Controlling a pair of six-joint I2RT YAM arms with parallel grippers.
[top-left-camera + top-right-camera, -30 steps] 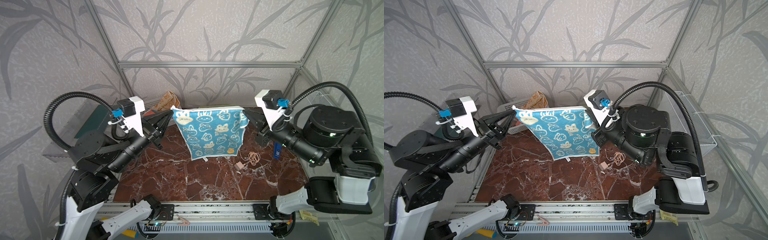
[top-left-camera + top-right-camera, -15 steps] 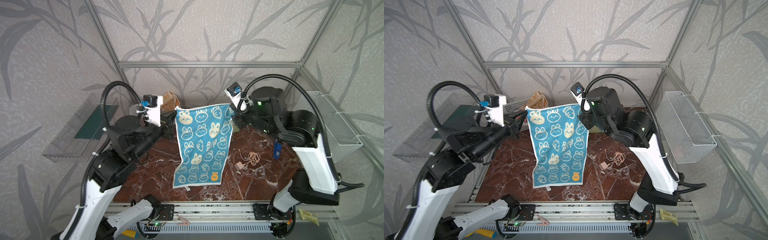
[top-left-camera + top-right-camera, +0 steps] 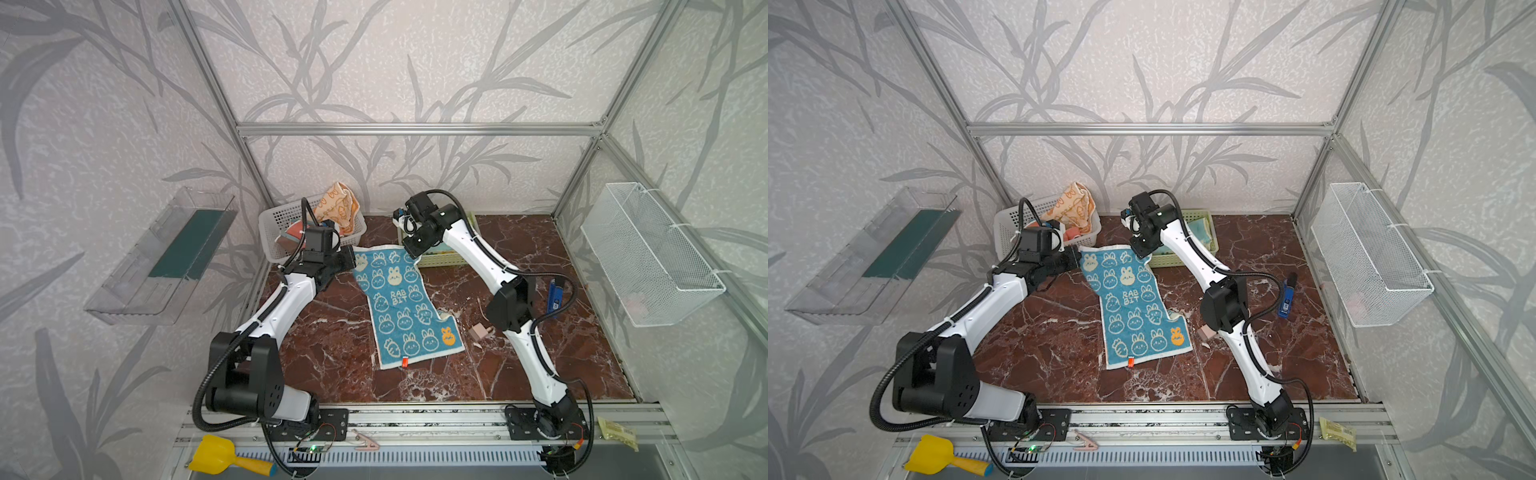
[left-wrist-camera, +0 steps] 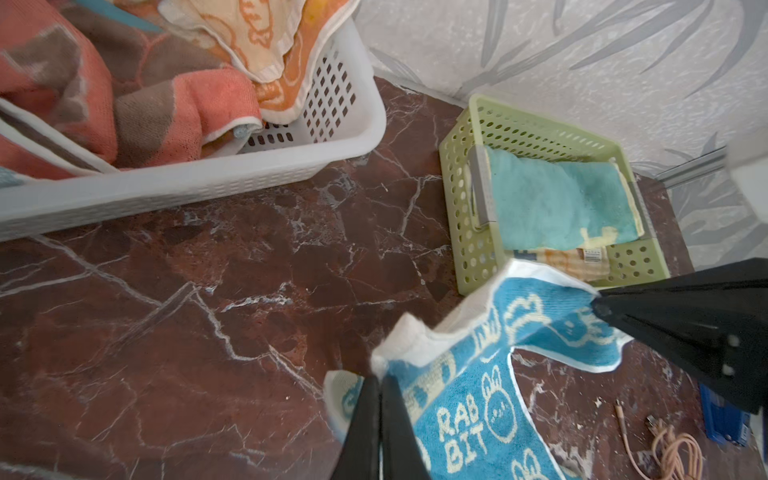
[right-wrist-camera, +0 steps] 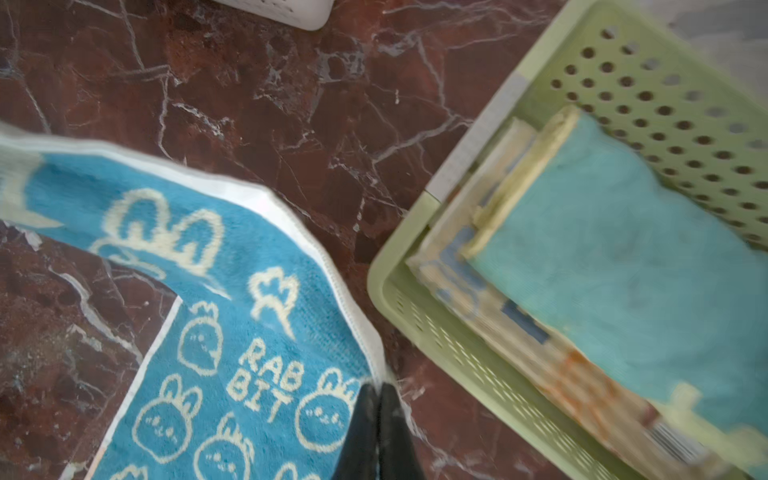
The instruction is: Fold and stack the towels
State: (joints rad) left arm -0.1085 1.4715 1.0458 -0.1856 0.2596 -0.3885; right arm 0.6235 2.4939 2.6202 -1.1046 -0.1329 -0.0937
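Towels (image 3: 336, 205): crumpled, white basket (image 3: 272, 224) | folded stack (image 4: 552, 203), green basket (image 4: 461, 216) | left tool (image 4: 379, 380), right tool (image 5: 376, 388) clamp blue towel (image 3: 399, 307)

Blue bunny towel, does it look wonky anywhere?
Yes. The blue bunny towel is not flat: its right edge curls in along the far half, leaving a notch, so the near end looks wider.

A lab test cell — aluminium frame (image 3: 415, 129), wallpapered panels (image 3: 415, 62), marble tabletop (image 3: 332, 365).
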